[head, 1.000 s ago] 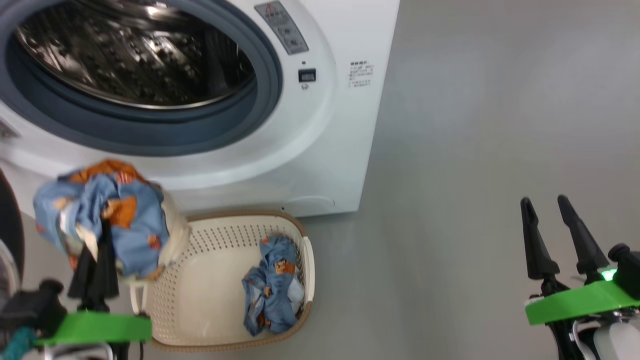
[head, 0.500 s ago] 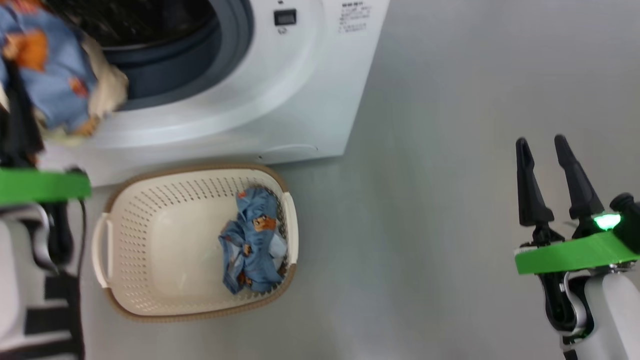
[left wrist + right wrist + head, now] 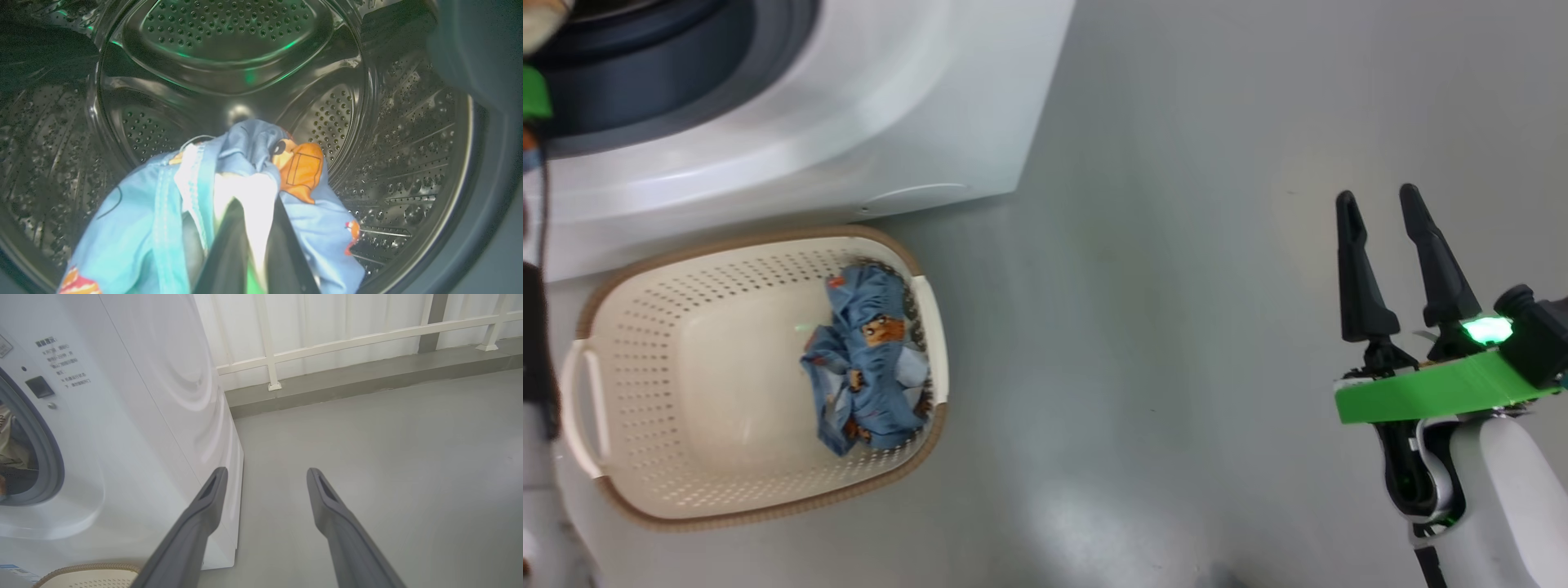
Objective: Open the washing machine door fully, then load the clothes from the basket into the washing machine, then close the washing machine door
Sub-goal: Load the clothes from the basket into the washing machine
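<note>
Pinching the held garment (image 3: 135, 228), blue with orange bears and a cream patch, in the left tool (image 3: 253, 208), fingers closed tight on the cloth, inside the steel drum (image 3: 229, 49) of the washing machine (image 3: 849, 106); fabric draped over both fingers and spilling toward 7 o'clock in the left wrist view. Contact with the drum wall impossible to tell. Hovering with the right tool (image 3: 1376, 194) spread wide, holding nothing, above grey floor (image 3: 1176, 245) at 4 o'clock in the head view, well apart from the machine. Resting at 8 o'clock there, just before the white front: the basket (image 3: 645, 327), with the second garment (image 3: 870, 359) crumpled against its 3 o'clock wall.
</note>
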Motion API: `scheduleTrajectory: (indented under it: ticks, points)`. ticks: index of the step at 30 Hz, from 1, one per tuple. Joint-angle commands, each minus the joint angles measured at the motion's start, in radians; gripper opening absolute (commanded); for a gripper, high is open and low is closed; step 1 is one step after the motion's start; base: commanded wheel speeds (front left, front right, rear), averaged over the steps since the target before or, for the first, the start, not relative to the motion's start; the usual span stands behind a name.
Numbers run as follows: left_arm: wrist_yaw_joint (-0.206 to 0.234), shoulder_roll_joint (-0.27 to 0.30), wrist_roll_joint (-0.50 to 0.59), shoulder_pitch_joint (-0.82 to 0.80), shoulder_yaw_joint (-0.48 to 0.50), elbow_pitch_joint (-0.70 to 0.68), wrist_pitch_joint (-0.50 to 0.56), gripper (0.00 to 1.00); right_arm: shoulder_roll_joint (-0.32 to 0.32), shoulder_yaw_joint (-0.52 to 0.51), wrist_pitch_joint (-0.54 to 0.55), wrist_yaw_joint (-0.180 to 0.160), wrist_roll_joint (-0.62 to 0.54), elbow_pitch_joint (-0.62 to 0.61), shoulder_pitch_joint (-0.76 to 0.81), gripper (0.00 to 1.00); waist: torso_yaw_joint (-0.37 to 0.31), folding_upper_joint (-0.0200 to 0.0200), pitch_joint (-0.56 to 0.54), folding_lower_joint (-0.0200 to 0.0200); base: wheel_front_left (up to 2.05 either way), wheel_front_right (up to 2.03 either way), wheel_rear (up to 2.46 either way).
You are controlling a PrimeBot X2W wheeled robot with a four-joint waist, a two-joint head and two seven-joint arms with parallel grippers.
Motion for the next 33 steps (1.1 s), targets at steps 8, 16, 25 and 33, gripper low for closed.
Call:
scheduleTrajectory:
  ticks: [8,16,25,33]
  points:
    - [0.0,0.108,0.054,-0.091,0.027,-0.039,-0.006,0.0,0.013,0.05,-0.008,0.006,-0.009,-0.034,-0.026,1.0,-0.078,0.0,0.05,0.0,0.0,0.0,0.0]
    - [0.0,0.116,0.095,-0.076,0.037,-0.043,-0.006,0.18,0.018,0.051,-0.008,0.006,-0.011,-0.036,-0.023,1.0,-0.096,0.0,0.062,0.0,0.0,0.0,0.0]
    - [0.0,0.122,0.116,-0.095,0.04,0.097,-0.006,1.0,0.024,0.066,-0.008,0.006,-0.011,-0.036,-0.027,1.0,-0.097,0.0,0.054,0.0,0.0,0.0,0.0]
    - [0.0,0.124,0.132,-0.079,0.041,0.114,-0.006,1.0,0.022,0.065,-0.008,0.006,-0.012,-0.032,-0.026,1.0,-0.09,0.0,0.042,0.0,0.0,0.0,0.0]
